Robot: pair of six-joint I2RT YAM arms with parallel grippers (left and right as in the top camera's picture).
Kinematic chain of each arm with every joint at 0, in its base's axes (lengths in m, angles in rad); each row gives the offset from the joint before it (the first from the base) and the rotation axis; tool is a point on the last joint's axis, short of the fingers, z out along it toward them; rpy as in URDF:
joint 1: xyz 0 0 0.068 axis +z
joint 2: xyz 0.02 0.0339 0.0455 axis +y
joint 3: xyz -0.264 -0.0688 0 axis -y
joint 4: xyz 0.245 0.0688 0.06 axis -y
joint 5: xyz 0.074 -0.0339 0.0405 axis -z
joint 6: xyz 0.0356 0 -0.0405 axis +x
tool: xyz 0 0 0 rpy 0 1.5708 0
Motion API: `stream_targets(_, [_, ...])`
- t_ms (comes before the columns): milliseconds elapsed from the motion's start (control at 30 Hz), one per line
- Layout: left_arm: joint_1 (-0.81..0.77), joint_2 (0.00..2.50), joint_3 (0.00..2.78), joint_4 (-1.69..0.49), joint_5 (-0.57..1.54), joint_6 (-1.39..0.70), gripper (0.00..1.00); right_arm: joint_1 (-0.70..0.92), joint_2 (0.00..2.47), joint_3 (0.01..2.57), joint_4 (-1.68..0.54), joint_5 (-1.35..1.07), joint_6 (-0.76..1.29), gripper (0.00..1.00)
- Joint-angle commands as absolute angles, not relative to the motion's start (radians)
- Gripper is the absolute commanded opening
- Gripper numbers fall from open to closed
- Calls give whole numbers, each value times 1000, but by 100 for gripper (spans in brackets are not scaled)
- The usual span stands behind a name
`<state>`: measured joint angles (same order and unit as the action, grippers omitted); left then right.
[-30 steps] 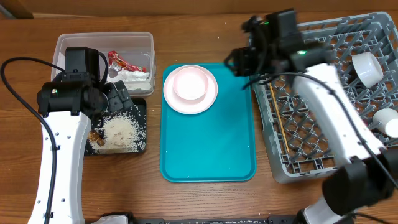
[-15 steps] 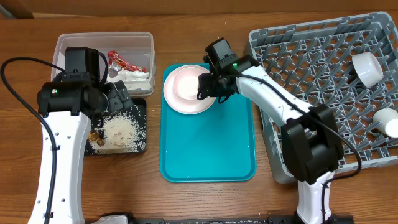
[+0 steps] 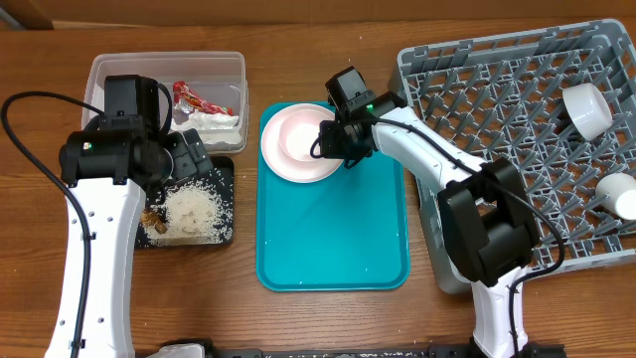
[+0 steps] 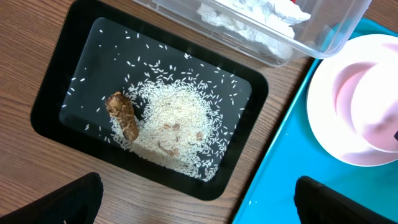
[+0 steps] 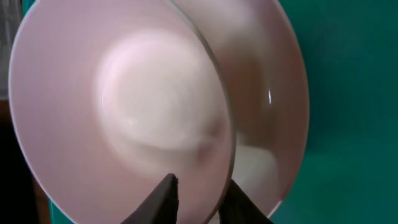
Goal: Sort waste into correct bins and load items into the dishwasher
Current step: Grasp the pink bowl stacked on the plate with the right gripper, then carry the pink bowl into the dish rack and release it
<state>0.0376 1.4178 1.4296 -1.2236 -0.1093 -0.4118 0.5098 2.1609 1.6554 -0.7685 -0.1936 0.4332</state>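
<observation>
Our right gripper [image 5: 199, 194], over the teal tray's far right corner a second ago, now straddles the rim of the bowl [image 3: 298, 134] on the plate [image 3: 288, 171], far left on the teal tray [image 3: 333, 239]. Its jaws have narrowed, but we cannot tell if they pinch. Our left gripper [image 4: 199, 202] stays wide open and empty above the black tray [image 4: 56, 93].

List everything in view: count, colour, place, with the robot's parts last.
clear tub: one, transparent, far left
red wrapper: one, red, in tub
tissue: one, white, in tub
black tray: one, black, beside tub
rice: one heap, white, in black tray
food scrap: one, brown, beside rice
teal tray: one, teal, centre
plate: one, white, on teal tray
bowl: one, pinkish-white, on plate
rack: one, grey, right
small dishes: two, white, in rack
left gripper: one, black, open over black tray
right gripper: one, black, astride bowl's rim
</observation>
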Motion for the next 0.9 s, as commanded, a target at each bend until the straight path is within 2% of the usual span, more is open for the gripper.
stream_targets(0, [40, 1418, 1442, -1222, -111, -419, 100, 493, 2156, 1657, -783, -184, 446, 10])
stream_targets(33, [40, 1418, 1442, -1222, -111, -419, 100, 475, 2141, 1675, -820, -183, 446, 4])
stream_targets(167, [40, 1418, 1442, -1222, -111, -419, 100, 418, 2081, 1725, -897, -184, 424, 4])
stream_targets(333, [40, 1418, 1442, -1222, -111, -419, 100, 342, 1936, 1773, -984, -183, 254, 4])
stream_targets(467, [40, 1418, 1442, -1222, -111, -419, 100, 270, 1800, 1774, -990, -54, 204, 4])
stream_targets(600, [40, 1419, 1442, -1222, -111, -419, 100, 202, 1754, 1774, -994, 255, 176, 4])
stream_targets(733, [40, 1418, 1442, -1222, -111, -419, 100, 144, 1772, 1773, -1004, 727, 179, 4])
stream_targets(867, [40, 1418, 1442, -1222, -111, -419, 100, 103, 1800, 1773, -966, 1002, 182, 4])
